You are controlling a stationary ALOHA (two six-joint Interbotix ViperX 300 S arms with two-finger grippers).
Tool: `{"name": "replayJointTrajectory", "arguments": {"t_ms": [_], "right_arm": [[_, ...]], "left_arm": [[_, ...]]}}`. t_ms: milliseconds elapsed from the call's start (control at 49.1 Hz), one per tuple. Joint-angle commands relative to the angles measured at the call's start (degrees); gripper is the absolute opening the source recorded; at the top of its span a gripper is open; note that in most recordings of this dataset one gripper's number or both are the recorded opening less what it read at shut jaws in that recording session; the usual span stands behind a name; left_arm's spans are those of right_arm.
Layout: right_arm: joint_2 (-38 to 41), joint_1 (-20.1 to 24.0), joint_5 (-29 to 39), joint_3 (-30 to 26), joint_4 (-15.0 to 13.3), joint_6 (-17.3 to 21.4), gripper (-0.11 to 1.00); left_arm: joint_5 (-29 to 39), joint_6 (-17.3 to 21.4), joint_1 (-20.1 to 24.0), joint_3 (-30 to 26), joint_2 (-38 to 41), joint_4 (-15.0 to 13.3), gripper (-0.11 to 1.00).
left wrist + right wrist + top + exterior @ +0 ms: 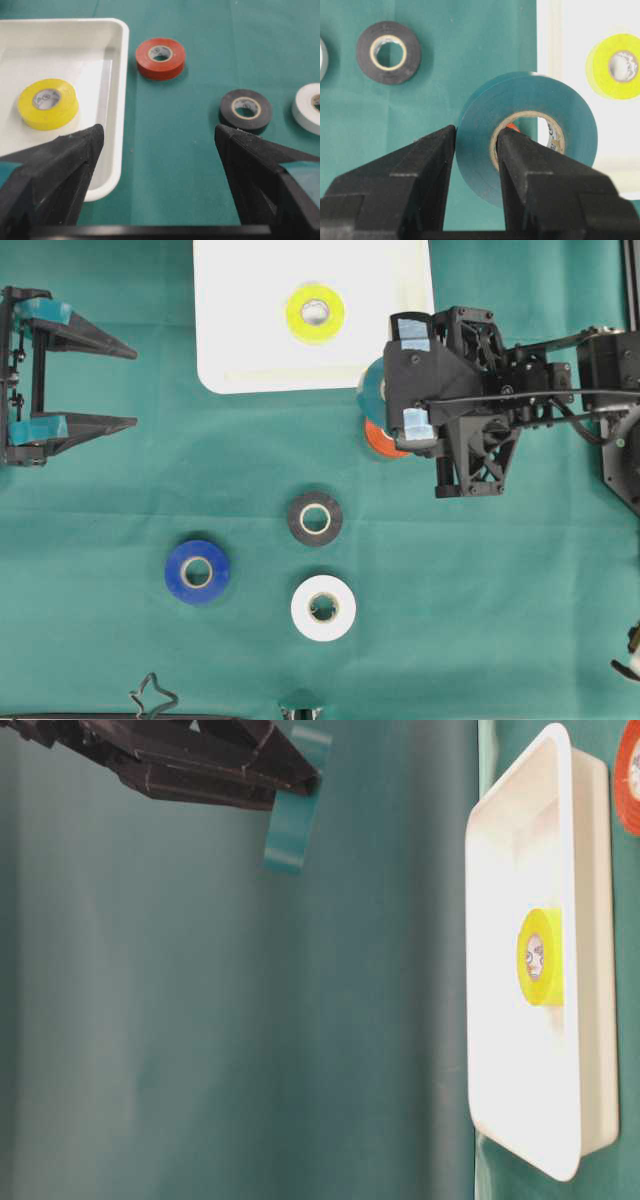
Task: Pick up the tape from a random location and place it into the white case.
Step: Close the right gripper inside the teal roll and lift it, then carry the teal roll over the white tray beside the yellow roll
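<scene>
Green cloth [480, 620]; right end effector [476, 145] clamping teal tape [527, 135].

Left gripper [130, 385]: two long black tapering fingers [95, 338] on a black frame, each wrapped near its base with a patch of blue tape [42, 310]. Finger surfaces show a matte, finely ridged printed texture in the wrist view.

Right gripper [476, 150]: black blocky housing [440, 380] with open triangular bracing behind it, two pale blue tape patches on top, thin black cables running back along the arm. Fingers [410, 185] matte black, wedge-shaped.
</scene>
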Motion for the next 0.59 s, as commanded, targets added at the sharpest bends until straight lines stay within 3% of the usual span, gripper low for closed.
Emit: {"name": "replayJointTrajectory", "arguments": {"t_ms": [0, 204, 367, 570], "right_arm": [[-0.44, 0.18, -0.62, -0.97, -0.18, -0.09, 0.29], [-0.35, -1.49, -0.79, -1.05, -1.41, 0.0, 0.29], [0.35, -5.1, -0.88, -1.58, -3.08, 0.0, 0.29], [2.55, -10.9, -1.85, -2.81, -3.25, -0.88, 0.29]], "left_arm": [[-0.26, -0.09, 0.09, -0.62, 0.18, -0.09, 0.96], [-0.26, 0.0, 0.0, -0.62, 0.18, -0.09, 0.96], [-0.26, -0.09, 0.09, -0.62, 0.18, -0.09, 0.96], [-0.26, 0.0, 0.09, -0.62, 0.26, -0.09, 0.96]]}}
